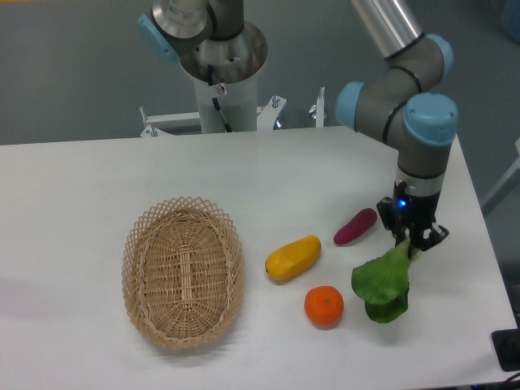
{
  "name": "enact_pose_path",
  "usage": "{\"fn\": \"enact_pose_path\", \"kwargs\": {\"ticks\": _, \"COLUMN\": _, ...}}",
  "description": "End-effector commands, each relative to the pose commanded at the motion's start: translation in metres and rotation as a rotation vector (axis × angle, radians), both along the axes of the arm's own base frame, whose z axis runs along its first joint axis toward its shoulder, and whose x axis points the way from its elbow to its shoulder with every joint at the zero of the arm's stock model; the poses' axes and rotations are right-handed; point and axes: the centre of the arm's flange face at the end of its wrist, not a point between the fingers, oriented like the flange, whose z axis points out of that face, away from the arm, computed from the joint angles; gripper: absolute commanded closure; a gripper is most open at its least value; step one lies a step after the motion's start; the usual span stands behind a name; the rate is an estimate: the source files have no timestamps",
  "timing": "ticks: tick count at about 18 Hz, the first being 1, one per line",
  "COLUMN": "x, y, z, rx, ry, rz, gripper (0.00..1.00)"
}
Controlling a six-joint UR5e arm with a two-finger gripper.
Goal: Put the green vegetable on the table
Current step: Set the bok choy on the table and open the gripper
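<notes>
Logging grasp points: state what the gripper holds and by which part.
The gripper holds the green vegetable by its upper stem end, leaves hanging below.

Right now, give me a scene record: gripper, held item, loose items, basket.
gripper: shut on the stem end of the green vegetable, near the right side of the table
green vegetable: hangs leaves down; whether the leaves touch the table cannot be told
orange: on the table, left of the leaves
yellow vegetable: on the table, up and left of the orange
purple piece: on the table, left of the gripper
basket: left part of the table, nothing in it
</notes>
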Motion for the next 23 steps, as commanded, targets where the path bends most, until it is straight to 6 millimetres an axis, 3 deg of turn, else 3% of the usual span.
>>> {"fn": "enact_pose_path", "kwargs": {"ticks": 15, "x": 0.006, "y": -0.001, "z": -0.012, "rx": -0.01, "ry": -0.024, "rz": -0.004, "gripper": 0.64}}
{"fn": "enact_pose_path", "kwargs": {"ticks": 17, "x": 0.005, "y": -0.001, "z": -0.011, "rx": -0.008, "ry": -0.021, "rz": -0.005, "gripper": 0.45}}
{"fn": "enact_pose_path", "kwargs": {"ticks": 19, "x": 0.003, "y": 0.0, "z": -0.011, "rx": -0.009, "ry": -0.017, "rz": -0.016, "gripper": 0.19}}
{"fn": "enact_pose_path", "kwargs": {"ticks": 21, "x": 0.004, "y": 0.0, "z": -0.01, "rx": -0.01, "ry": -0.015, "rz": -0.015, "gripper": 0.0}}
{"fn": "enact_pose_path", "kwargs": {"ticks": 23, "x": 0.006, "y": -0.001, "z": -0.006, "rx": -0.005, "ry": -0.014, "rz": -0.005, "gripper": 0.0}}
